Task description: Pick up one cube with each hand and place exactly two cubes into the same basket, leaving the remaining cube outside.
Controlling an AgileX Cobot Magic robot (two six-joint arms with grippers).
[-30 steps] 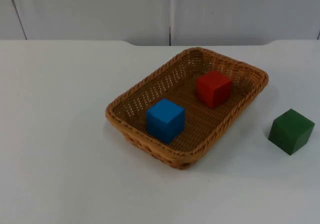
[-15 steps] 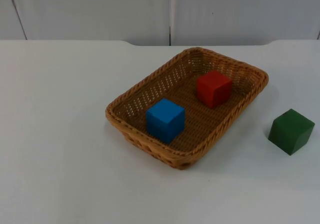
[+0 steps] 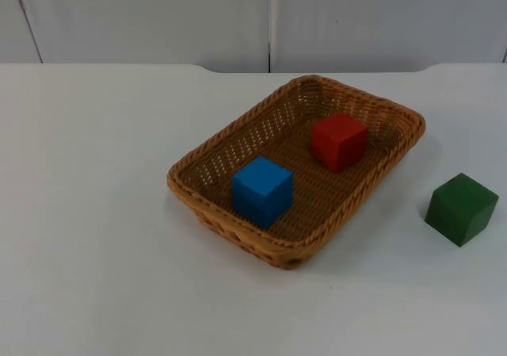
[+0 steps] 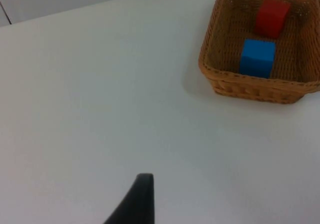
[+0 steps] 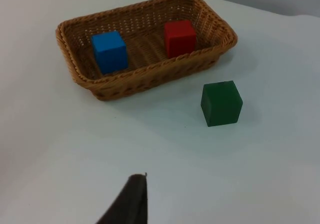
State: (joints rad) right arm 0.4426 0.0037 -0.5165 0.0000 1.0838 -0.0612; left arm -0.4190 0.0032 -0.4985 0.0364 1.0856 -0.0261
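With the blue cube (image 3: 262, 191) and the red cube (image 3: 339, 140) both lying inside the wicker basket (image 3: 212, 151), you are looking at a task that seems finished in its placing part. The blue one sits toward the near end of the basket and the red one toward the far end, apart from each other. The green cube (image 3: 462, 208) rests on the white desk (image 3: 95, 213) outside the basket, just off its right side and not touching it.

Your left tool (image 4: 137, 199) hangs over bare desk, well back from the basket, and your right tool (image 5: 131, 199) hangs over the desk on the near side of the green cube, apart from it. Of each you can see a single black fingertip, so I cannot tell whether either is spread or closed; neither appears to carry anything.

Judging by the count, two in and one out, your next move calls for restraint: leave the green cube alone, keep both arms clear of the basket, and let them wait.
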